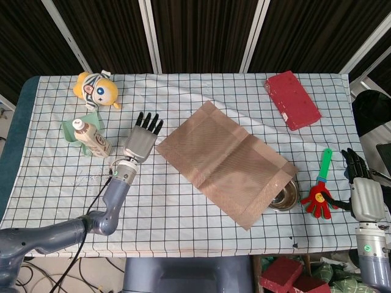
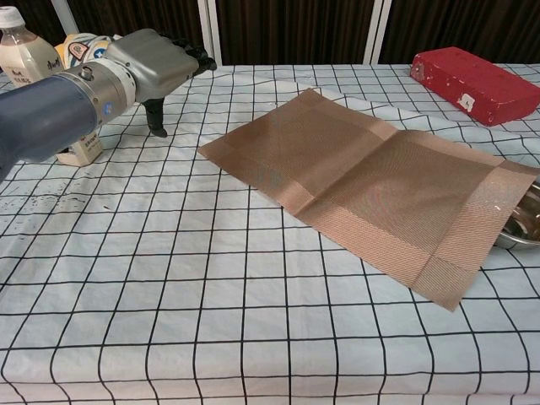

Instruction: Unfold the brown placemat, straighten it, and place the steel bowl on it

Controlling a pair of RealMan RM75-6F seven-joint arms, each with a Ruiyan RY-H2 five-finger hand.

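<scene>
With the brown placemat (image 1: 225, 163) unfolded but askew just beyond our left hand (image 1: 142, 138), fingers (image 1: 149, 121) spread and empty, straightening needs its near corner pinched

bare cloth beside placemat (image 1: 226, 163), bottle (image 1: 91, 138) left, bowl (image 1: 285, 196) half-covered

- The brown placemat (image 2: 371, 190) lies unfolded on the checked surface (image 2: 211, 295).
- Its right corner overlaps the steel bowl (image 2: 521, 221).
- The left hand (image 2: 152, 67) hovers empty beside a bottle (image 2: 38, 84).
</scene>
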